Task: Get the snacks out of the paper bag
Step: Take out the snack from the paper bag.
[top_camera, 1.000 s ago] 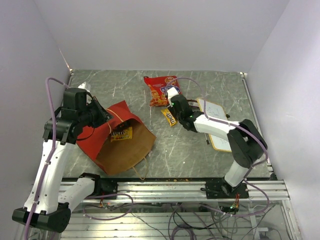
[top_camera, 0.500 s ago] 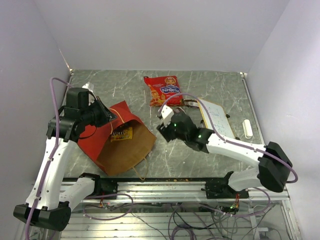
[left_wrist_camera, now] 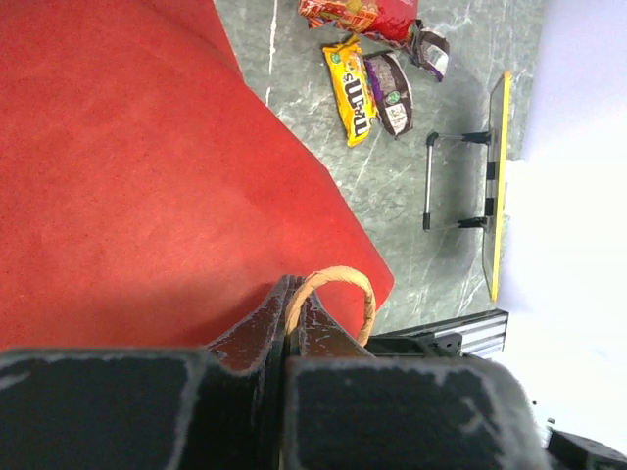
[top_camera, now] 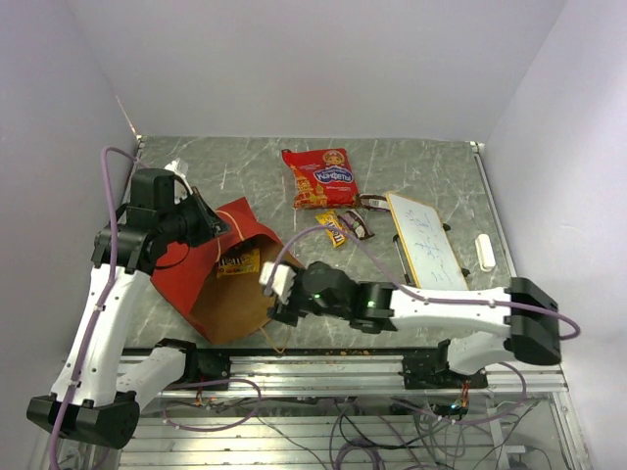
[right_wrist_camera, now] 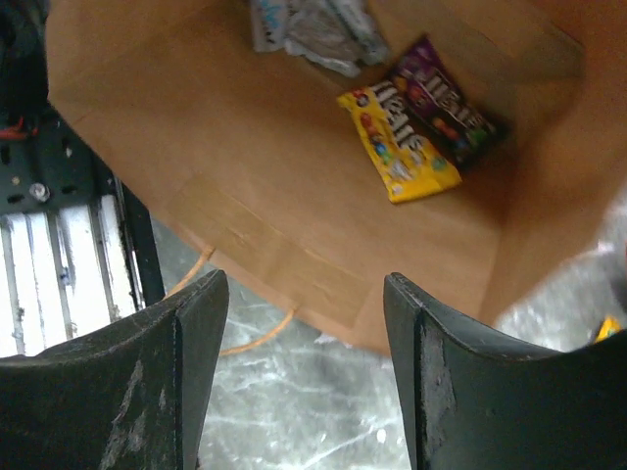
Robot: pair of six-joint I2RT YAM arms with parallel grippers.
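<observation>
While the left jaws pinch shut on the string handle [left_wrist_camera: 331, 272] of the paper bag [top_camera: 233, 289] at the left of the frame, the right jaws hang open and empty at its mouth. A yellow packet [right_wrist_camera: 397, 142] and a dark packet [right_wrist_camera: 449, 98] lie inside. A low reach could crumple the lip and hide them.

Paper bag [right_wrist_camera: 294, 225] mouth gapes ahead of my right gripper [right_wrist_camera: 302, 294], jaws apart; bare kraft floor runs free to yellow packet [right_wrist_camera: 397, 137]. Bag walls close both sides; string handle [right_wrist_camera: 255, 340] loops below lip.
</observation>
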